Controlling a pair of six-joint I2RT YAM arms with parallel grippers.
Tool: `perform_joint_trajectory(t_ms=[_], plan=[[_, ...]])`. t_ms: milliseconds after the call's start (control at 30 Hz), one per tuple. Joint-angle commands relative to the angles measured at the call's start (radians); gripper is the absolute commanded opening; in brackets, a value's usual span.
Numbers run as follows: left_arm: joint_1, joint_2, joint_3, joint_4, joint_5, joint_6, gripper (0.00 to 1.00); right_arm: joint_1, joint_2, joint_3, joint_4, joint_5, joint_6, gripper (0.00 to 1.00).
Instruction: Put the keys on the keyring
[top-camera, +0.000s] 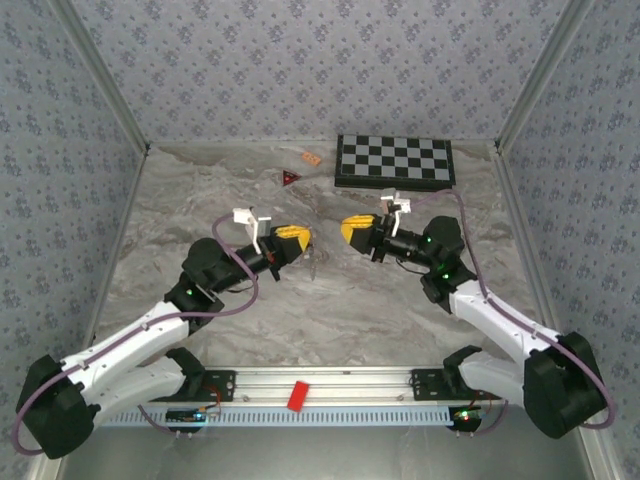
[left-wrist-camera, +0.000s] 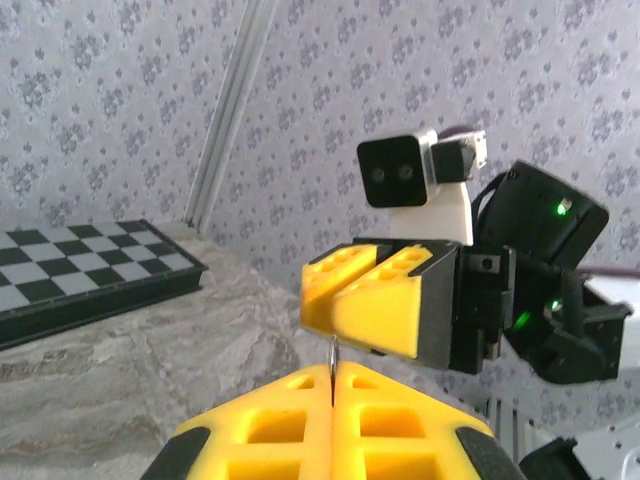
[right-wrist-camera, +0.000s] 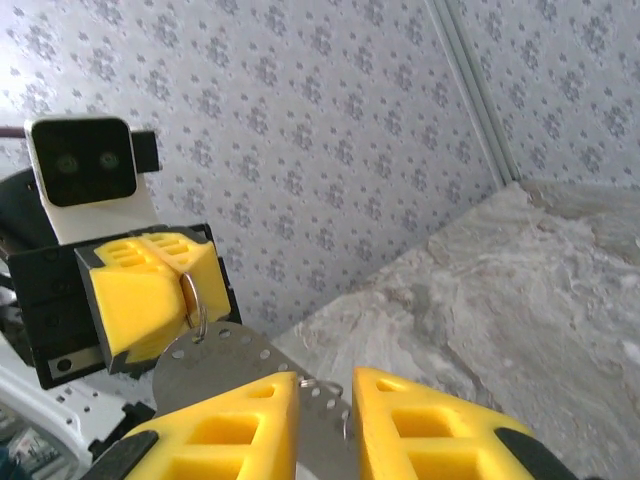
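Note:
My left gripper (top-camera: 292, 238) is raised above the marble and shut on the keyring (right-wrist-camera: 190, 300), a thin silvery wire ring seen edge-on between its yellow fingertips (left-wrist-camera: 332, 358). A flat silvery plate (right-wrist-camera: 215, 360) with small holes hangs from that ring. It reaches down between and behind the tips of my right gripper (right-wrist-camera: 325, 385). The right jaws stand a little apart, and a small wire loop (right-wrist-camera: 335, 385) lies in the gap. The two grippers face each other tip to tip at the table's middle, the right gripper (top-camera: 352, 230) close to the left. The keys are out of view.
A folded chessboard (top-camera: 394, 160) lies at the back right of the marble table (top-camera: 400, 320). A small red triangle (top-camera: 290, 178) and an orange chip (top-camera: 311, 158) lie at the back centre. Patterned walls enclose three sides. A red tab (top-camera: 297, 396) sits on the front rail.

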Motion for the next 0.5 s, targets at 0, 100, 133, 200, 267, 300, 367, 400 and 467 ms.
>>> perform_joint_trajectory(t_ms=[0,100,133,200,267,300,367,400,467], plan=[[-0.020,0.016,0.005,0.174,-0.048,-0.054,0.00,0.022,0.030,-0.009,0.232,0.029,0.136,0.20],[-0.038,0.034,0.009,0.204,-0.070,-0.057,0.00,0.045,0.052,0.004,0.276,0.037,0.159,0.20],[-0.043,0.038,0.010,0.210,-0.077,-0.056,0.00,0.054,0.056,0.010,0.278,0.038,0.160,0.21],[-0.044,0.046,0.015,0.214,-0.076,-0.054,0.00,0.071,0.060,0.019,0.277,0.040,0.153,0.21],[-0.046,0.051,0.017,0.214,-0.081,-0.054,0.00,0.086,0.062,0.028,0.273,0.040,0.144,0.23],[-0.046,0.052,0.017,0.214,-0.084,-0.055,0.00,0.092,0.062,0.031,0.268,0.039,0.140,0.23],[-0.047,0.056,0.017,0.220,-0.083,-0.057,0.00,0.100,0.065,0.034,0.265,0.041,0.135,0.23],[-0.047,0.060,0.018,0.222,-0.082,-0.059,0.00,0.105,0.068,0.038,0.267,0.042,0.135,0.23],[-0.049,0.063,0.019,0.228,-0.083,-0.060,0.00,0.114,0.077,0.040,0.275,0.044,0.137,0.23]])
